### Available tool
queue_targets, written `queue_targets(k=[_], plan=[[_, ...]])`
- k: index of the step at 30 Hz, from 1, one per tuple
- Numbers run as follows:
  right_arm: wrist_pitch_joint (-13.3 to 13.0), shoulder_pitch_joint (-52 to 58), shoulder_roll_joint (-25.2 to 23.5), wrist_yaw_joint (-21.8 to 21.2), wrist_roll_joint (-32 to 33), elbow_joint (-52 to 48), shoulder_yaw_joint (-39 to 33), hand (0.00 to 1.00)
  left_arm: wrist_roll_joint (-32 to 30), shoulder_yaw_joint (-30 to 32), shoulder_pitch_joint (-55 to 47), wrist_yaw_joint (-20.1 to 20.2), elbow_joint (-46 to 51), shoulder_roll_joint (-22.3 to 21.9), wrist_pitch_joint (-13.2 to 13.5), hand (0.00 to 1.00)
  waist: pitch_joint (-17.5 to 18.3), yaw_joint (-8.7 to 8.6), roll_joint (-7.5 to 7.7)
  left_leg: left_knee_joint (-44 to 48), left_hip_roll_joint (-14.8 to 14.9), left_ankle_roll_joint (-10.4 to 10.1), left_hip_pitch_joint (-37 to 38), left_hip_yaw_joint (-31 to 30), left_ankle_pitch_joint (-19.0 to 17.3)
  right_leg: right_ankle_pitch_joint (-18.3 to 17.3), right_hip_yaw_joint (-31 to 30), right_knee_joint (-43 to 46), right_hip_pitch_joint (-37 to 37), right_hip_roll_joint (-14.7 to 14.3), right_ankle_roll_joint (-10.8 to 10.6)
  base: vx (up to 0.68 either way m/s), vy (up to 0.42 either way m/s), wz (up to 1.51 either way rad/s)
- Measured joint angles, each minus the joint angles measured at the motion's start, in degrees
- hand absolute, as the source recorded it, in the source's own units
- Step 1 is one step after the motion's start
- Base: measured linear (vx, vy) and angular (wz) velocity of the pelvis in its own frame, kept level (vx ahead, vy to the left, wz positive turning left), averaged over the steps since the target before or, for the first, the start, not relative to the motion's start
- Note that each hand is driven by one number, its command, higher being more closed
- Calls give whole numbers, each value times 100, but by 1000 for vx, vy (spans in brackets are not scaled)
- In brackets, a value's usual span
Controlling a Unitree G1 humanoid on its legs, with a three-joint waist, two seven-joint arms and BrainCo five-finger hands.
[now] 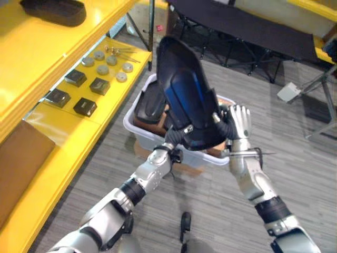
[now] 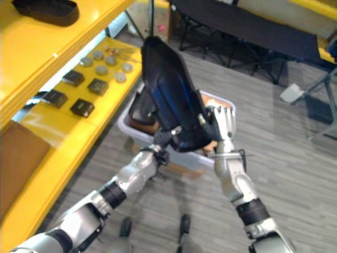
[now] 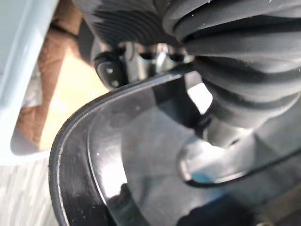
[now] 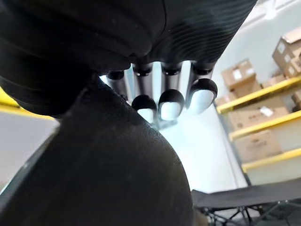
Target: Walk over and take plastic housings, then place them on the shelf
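Black housing (image 1: 181, 89) over bin (image 1: 147, 141), R hand (image 1: 239, 122) flat-open on its side, L hand (image 3: 244, 52) mostly hidden behind, state unclear

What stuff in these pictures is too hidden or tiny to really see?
- Left hand: in the eye views, tucked behind the black housing; its grip is unclear.
- Bin contents: eye views, mostly covered by that housing.
- Small brassy bits on the yellow shelf: too small to identify.
- Second housing higher up: cut off by the top edge.
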State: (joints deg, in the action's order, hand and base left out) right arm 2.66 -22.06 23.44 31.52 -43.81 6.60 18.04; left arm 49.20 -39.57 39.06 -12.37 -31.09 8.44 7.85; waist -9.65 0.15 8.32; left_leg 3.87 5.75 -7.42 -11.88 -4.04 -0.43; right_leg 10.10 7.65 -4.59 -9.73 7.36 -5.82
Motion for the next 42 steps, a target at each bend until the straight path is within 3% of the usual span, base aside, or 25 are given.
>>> queue_targets(k=[7,8,11,15,18,20,22,24,28,32,36,38,42], plan=[[-25,599,25,115,44,-399,126,100,-33,11,-748,-147,606,11,133,100,178,4,-20,-178,55,-12,296,27,7,-87,10,0,197,-39,30,41,-9,-1],[-83,669,18,115,98,-401,146,0,-49,9,-870,-211,684,10,170,100,212,14,-32,-198,58,-13,322,30,8,-98,11,0,212,-41,27,37,-12,0],[-398,1001,-18,113,303,-448,200,0,-143,134,-1312,-304,974,10,217,100,262,30,-60,-302,62,-15,549,32,9,-168,19,0,396,-38,-1,40,-13,2],[-854,1456,-285,69,678,-623,313,0,-769,681,-1982,-344,1617,12,350,100,371,56,-91,-343,60,-13,620,17,9,-200,30,1,464,-33,1,30,-11,3],[-1089,1717,-413,-214,863,-782,369,0,-1254,1071,-2247,-425,1974,11,448,100,384,84,-104,-351,57,-7,714,-1,2,-232,58,1,576,-34,7,-11,-16,5],[-1215,1967,-454,-425,946,-1088,366,0,-1783,1402,-2507,-473,2436,5,474,100,472,85,-135,-369,52,-7,728,-1,2,-252,100,1,581,-28,16,-8,-8,2],[-1455,2269,-490,-761,1191,-1593,335,0,-2838,1765,-2857,-484,2944,5,606,100,600,88,-241,-407,52,-7,792,-1,3,-287,123,2,625,-25,10,0,0,0],[-1614,2398,-503,-920,1369,-2010,129,0,-3468,1994,-3096,-499,3137,-45,678,100,729,85,-342,-439,47,-6,846,-9,4,-322,144,2,677,-19,-15,14,-17,3],[-1841,2460,-505,-1145,2062,-2796,-850,0,-4771,2510,-3697,-554,3196,-43,701,100,936,73,-483,-542,57,-7,996,-1,2,-399,154,1,777,-22,11,5,-5,1],[-2033,2651,-523,-1160,2416,-3305,-1628,0,-5764,2832,-4177,-615,3198,-41,692,100,947,55,-478,-550,60,-5,999,0,-1,-429,154,0,775,-24,-6,0,0,0],[-2056,3118,-774,-1283,2565,-3508,-2122,0,-6625,3213,-4541,-673,3323,-47,685,100,955,5,-470,-567,61,-3,998,11,-9,-445,152,0,759,-23,-12,0,0,0],[-2100,3526,-1116,-1385,2938,-3497,-2334,0,-6976,3412,-4762,-734,3547,-60,681,100,958,-50,-471,-567,61,2,996,17,-22,-453,150,0,752,-23,-34,0,0,0],[-2157,4171,-1585,-1591,3537,-3036,-2582,0,-7072,3759,-5007,-768,3670,-237,663,100,1038,-102,-487,-567,63,16,992,89,-54,-445,88,1,699,-23,-39,18,-2,-9]])
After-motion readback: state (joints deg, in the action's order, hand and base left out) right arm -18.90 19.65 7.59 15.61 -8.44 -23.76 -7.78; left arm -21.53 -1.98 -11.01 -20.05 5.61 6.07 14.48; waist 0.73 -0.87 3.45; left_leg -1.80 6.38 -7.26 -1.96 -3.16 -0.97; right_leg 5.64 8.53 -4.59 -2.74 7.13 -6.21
